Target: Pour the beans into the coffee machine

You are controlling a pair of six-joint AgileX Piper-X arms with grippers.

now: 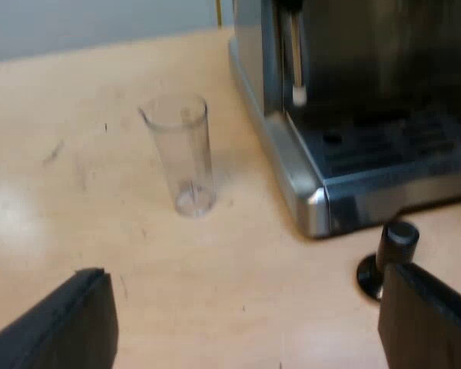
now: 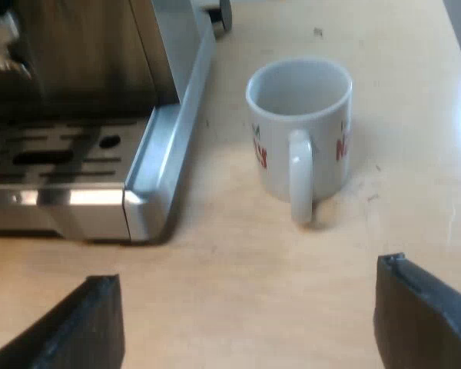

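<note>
It was a coffee-making corner; whether in a lab, an office or a kitchen could not be told. A steel espresso machine [image 1: 353,115] stood on a pale wooden worktop [image 1: 54,192] with scuffs and small marks. A white printed mug [image 2: 280,154], a clear measuring glass [image 1: 183,154] and a black-knobbed tamper [image 1: 396,242] stood near it. A plain pale wall [image 1: 77,23] rose behind.

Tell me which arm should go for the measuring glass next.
Left, probably. The measuring glass stands upright ahead of the open left gripper; the right gripper, also open, faces the mug instead.
</note>
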